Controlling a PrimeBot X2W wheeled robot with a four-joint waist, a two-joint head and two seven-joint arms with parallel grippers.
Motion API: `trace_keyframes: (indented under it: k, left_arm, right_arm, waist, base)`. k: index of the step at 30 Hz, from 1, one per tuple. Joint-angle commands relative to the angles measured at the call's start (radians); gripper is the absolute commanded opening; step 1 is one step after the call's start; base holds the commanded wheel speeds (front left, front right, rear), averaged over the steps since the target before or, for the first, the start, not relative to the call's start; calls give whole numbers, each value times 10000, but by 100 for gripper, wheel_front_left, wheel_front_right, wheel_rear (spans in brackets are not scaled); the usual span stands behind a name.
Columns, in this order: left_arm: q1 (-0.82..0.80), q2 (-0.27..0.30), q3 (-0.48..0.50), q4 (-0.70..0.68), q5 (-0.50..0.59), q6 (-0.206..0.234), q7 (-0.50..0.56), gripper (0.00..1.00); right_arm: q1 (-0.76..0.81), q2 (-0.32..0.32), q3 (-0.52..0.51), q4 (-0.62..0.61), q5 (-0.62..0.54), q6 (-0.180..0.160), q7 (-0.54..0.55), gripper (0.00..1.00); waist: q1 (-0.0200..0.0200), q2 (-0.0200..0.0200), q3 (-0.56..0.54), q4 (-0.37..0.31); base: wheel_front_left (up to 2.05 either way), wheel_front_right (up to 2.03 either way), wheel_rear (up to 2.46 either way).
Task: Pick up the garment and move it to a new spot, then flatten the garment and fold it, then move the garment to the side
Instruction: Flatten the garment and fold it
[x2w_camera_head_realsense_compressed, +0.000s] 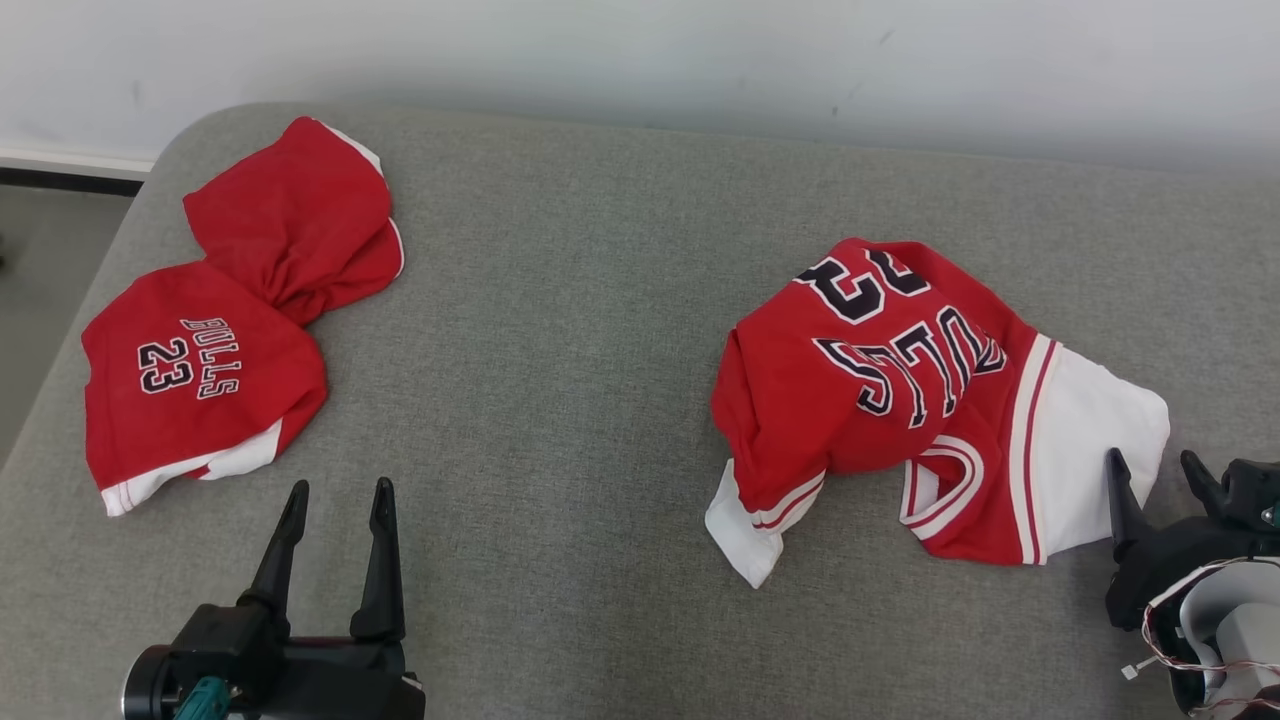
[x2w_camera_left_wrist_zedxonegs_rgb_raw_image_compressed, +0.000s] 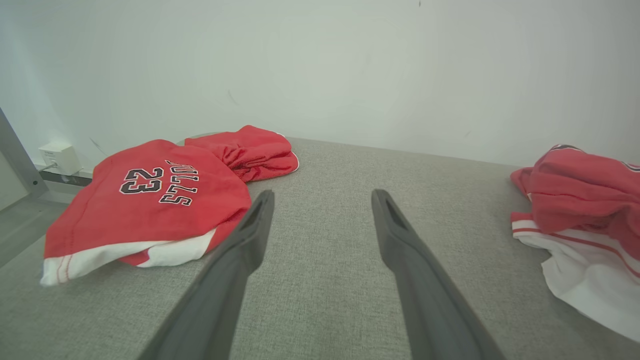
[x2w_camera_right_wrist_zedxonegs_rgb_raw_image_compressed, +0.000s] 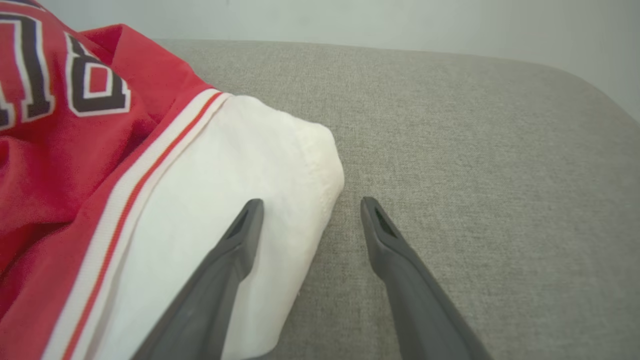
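A grey padded surface (x2w_camera_head_realsense_compressed: 600, 300) runs from the near edge to a pale wall (x2w_camera_head_realsense_compressed: 700, 60) at the far side. On its right half lies the red garment (x2w_camera_head_realsense_compressed: 870, 400), crumpled and partly doubled over itself, its black-and-white lettering upside down from the robot's side. A second red garment (x2w_camera_head_realsense_compressed: 200, 390) with the same lettering lies bunched at the far left, well apart from the first. Judging by which arm is closest, the right-hand one is the piece to be lifted. It looks like thin, light sports cloth: soft, limp and likely to sag and slide through a loose pinch, so a hold on a doubled edge or seam should serve better than one on a single layer. Its white panel (x2w_camera_head_realsense_compressed: 1090, 430) sticks out at the near right corner and offers such an edge. The right gripper (x2w_camera_head_realsense_compressed: 1152, 458) sits at that corner with its fingers spread, one over the white cloth and one over bare grey, holding nothing. The left gripper (x2w_camera_head_realsense_compressed: 340, 490) hovers near left, fingers apart and empty.
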Motion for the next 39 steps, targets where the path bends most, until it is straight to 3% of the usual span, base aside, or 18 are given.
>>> trace_keyframes:
  k: [1,4,5,6,7,10,14,28,31,35,39]
  left_arm:
    - [-50,-31,26,28,-101,-62,-32,100]
    - [-76,-36,49,52,-96,-43,-32,100]
    - [-84,-38,57,57,-93,-45,-32,100]
    - [-94,-40,69,61,-92,-47,-30,100]
    - [-99,-43,76,70,-86,-48,-32,100]
    - [-83,-46,103,109,64,-43,-32,100]
    - [115,-51,230,116,77,-44,-32,100]
    - [506,-59,265,96,7,-36,-30,100]
    - [529,-58,249,118,-53,-36,-32,100]
    - [631,-59,202,155,-157,-5,-32,100]
    - [662,-57,157,151,-201,56,-32,100]
  right_arm:
    - [-177,3,-17,150,67,-22,-54,100]
    - [-293,200,109,724,218,-22,-79,100]
    - [-324,293,184,878,338,-22,-14,56]
    - [-392,345,238,1034,432,-22,-2,21]
    - [-441,370,308,1135,503,-22,-24,0]
    - [-565,462,529,1334,676,-22,-159,0]
    - [-791,111,669,1289,787,-22,-423,0]
    - [-2101,-2843,340,475,626,-22,-548,0]
    - [-2670,-3228,568,105,488,-22,-442,0]
    - [-3409,-3167,1204,-630,372,-22,-90,0]
    - [-3867,-2416,1896,-1445,414,-22,38,0]
  waist:
    - [-2,-1,76,81]
    - [-2,-1,94,112]
    - [-2,-1,102,117]
    - [-2,-1,107,117]
    - [-2,-1,108,115]
    - [-2,-1,53,73]
    - [-2,-1,-146,-121]
    - [-2,-1,-870,-600]
    - [-2,-1,-964,-579]
    - [-2,-1,-1115,-527]
    - [-2,-1,-1317,-395]
  base:
    - [0,0,0]
    - [0,0,0]
    - [0,0,0]
    - [0,0,0]
    - [0,0,0]
    - [0,0,0]
    - [0,0,0]
    - [0,0,0]
    - [0,0,0]
    - [0,0,0]
    - [0,0,0]
